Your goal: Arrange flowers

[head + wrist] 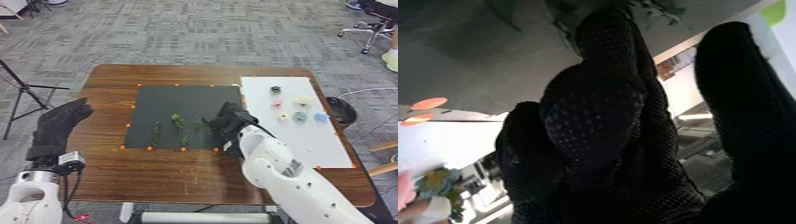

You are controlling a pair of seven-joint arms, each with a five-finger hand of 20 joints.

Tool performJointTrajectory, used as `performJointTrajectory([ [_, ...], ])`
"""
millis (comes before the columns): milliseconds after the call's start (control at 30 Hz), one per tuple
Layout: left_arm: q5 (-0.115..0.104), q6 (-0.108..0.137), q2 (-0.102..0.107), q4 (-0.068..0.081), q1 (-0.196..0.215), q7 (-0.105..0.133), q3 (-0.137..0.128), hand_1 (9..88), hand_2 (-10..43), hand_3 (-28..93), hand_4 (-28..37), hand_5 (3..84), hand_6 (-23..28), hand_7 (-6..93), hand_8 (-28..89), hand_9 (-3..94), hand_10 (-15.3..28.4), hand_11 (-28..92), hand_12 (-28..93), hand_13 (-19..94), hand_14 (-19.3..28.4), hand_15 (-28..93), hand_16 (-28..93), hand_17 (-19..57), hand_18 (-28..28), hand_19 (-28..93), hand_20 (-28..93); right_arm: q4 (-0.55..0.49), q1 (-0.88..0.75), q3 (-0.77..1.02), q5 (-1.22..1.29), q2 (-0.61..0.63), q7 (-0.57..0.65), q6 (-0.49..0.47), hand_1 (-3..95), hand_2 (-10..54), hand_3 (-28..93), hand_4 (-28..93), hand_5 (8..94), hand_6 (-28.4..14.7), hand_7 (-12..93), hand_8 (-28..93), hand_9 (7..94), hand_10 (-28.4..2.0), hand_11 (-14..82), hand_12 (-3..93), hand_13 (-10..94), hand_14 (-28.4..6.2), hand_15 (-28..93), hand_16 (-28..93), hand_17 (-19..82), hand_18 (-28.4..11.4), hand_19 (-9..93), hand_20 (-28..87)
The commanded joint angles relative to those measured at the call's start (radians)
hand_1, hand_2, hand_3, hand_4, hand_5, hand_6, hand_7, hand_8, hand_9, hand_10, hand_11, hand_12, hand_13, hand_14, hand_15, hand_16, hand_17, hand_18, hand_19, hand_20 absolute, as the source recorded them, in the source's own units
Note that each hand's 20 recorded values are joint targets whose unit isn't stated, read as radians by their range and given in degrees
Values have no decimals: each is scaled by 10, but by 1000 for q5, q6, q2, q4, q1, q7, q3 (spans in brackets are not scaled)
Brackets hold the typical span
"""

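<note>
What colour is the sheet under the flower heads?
White, seen best in the head view.

There is not any text, label, brand, number or sign which I am able to read, neither in the head view nor in the right wrist view.

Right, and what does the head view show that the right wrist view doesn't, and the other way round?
Head view: the robot's left hand, gloved in black, and the tripod standing left of the table.

Right wrist view: the fine speckled texture of the glove on the right hand, close up.

Both: that same right hand, the dark mat with green sprigs, and orange stickers.
</note>
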Motion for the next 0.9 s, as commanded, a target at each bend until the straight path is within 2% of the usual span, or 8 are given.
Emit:
performJointTrajectory([
  [33,4,-12,-1,-3,3,-7,-1,281,0,699,-245,504,39,130,-70,487,149,202,118,375,188,239,2,65,131,108,197,-79,-8,61,142,12,-7,67,370,-95,575,-54,743,-60,219,-56,868,-132,271,230,937,-24,479,305,668,-92,897,405],
  [100,3,-12,0,-1,2,-7,2,281,-1,700,-244,504,39,130,-70,486,149,202,119,375,188,240,2,65,131,108,197,-102,-20,79,172,23,-17,105,347,-95,584,-54,747,-61,219,-55,868,-133,271,230,937,-26,481,305,667,-93,900,404],
  [200,5,-14,-1,0,-2,-9,3,281,-1,698,-244,506,38,133,-70,486,149,202,118,376,188,239,1,65,131,108,197,-137,-58,117,207,49,-16,127,301,-36,577,-68,759,-57,232,-50,873,-137,273,230,937,-31,484,305,663,-102,910,404],
  [300,1,-8,-1,-2,4,-10,0,281,-1,698,-244,505,38,133,-71,486,149,202,118,376,187,239,2,64,131,108,197,-148,-101,143,205,86,-4,106,281,3,565,-75,761,-56,240,-50,874,-145,268,230,937,-34,480,307,654,-112,921,403],
  [567,3,-14,-4,-3,1,-16,-4,282,-1,697,-243,505,38,133,-70,486,149,203,118,376,188,239,1,64,131,109,197,-144,-196,191,242,107,32,83,274,23,548,-75,745,-54,233,-53,859,-151,210,214,937,-45,447,327,631,-125,931,391],
  [900,6,-26,-4,-3,-2,-20,-2,282,-1,697,-243,505,38,133,-70,486,149,202,117,376,189,239,2,64,132,109,197,-159,-217,157,254,105,33,41,272,36,532,-72,744,-58,213,-48,855,-155,191,207,937,-50,432,339,626,-129,932,388],
])
